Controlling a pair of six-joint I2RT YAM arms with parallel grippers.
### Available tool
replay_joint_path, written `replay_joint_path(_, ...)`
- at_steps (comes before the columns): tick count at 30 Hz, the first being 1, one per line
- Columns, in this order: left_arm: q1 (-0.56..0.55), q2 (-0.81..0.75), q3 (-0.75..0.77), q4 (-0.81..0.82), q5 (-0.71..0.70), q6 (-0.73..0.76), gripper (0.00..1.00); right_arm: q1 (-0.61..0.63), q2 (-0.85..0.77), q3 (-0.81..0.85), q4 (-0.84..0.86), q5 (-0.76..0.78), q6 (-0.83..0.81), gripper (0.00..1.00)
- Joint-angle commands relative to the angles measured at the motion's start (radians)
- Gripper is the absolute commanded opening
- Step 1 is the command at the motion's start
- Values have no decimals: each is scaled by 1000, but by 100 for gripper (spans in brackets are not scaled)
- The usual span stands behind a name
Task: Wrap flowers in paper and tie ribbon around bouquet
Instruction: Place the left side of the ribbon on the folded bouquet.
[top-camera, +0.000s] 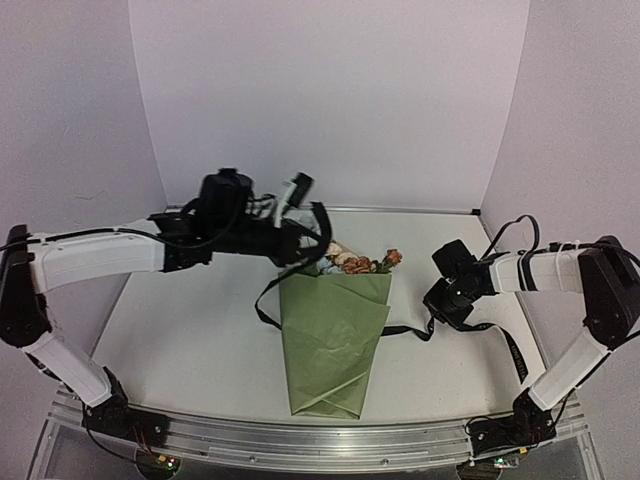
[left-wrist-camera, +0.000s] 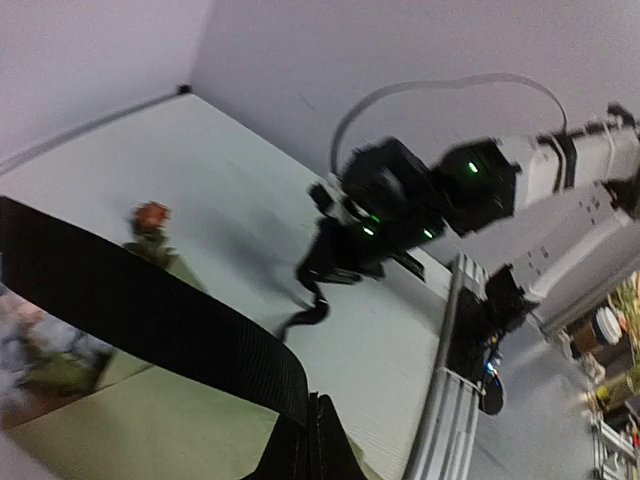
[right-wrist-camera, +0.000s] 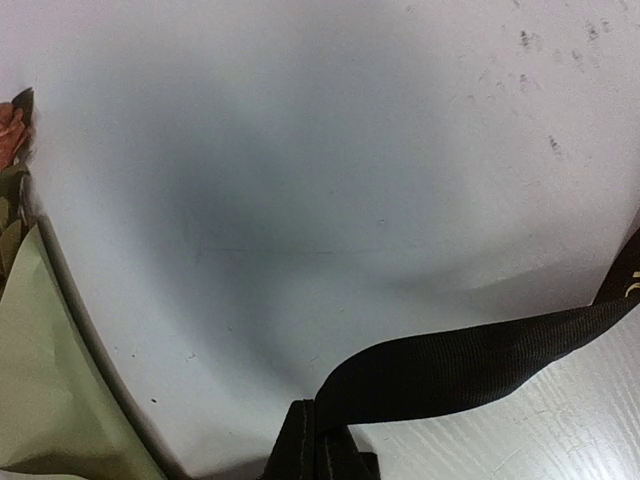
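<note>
The bouquet (top-camera: 330, 340) lies mid-table, a cone of olive-green paper (left-wrist-camera: 150, 430) pointing toward the arms, with the flowers (top-camera: 355, 262) sticking out of its wide far end. The black ribbon (top-camera: 262, 300) loops round the cone's upper part. My left gripper (top-camera: 305, 245) hovers over the cone's top left corner, shut on one stretch of ribbon (left-wrist-camera: 150, 310) that runs slack from its jaws (left-wrist-camera: 314, 402). My right gripper (top-camera: 440, 305) is low, right of the cone, shut (right-wrist-camera: 318, 412) on another stretch of ribbon (right-wrist-camera: 470, 365). A rust-brown bloom (left-wrist-camera: 150, 218) shows beyond the ribbon.
A loose ribbon tail (top-camera: 515, 355) trails across the table toward the right arm's base. White walls enclose the table on three sides. A metal rail (top-camera: 300, 440) runs along the near edge. The paper's edge (right-wrist-camera: 40, 400) shows at the left of the right wrist view.
</note>
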Motion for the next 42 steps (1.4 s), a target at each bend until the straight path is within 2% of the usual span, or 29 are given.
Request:
replay_joint_path(1,-221,233,177,-239,-19,279,0,-2,21,41,30,-56,-28,0)
replay_joint_path(4,-294,341,243,-274,-58,360,0,-2,33,53,31,-69,-35,0)
replay_joint_path(10,-356,467,358,-337,-103,469,0,-2,70,98,30,-115,-48,0)
replay_joint_path(19,-376,516,441,-337,-97,589,0,-4,86,151,11,-148,-97,0)
replay_joint_path(25,-383,500,442,-236,-37,685,1,-20,121,201,-4,-199,-114,0)
replay_joint_path(34,-386,603,574,-186,95,760,4,-37,140,244,-35,-245,-142,0)
replay_joint_path(38,-386,675,641,-218,119,755,8,-37,139,260,-56,-255,-161,0)
replay_joint_path(42,-386,738,696,-222,71,676,21,-37,128,262,-75,-257,-177,0)
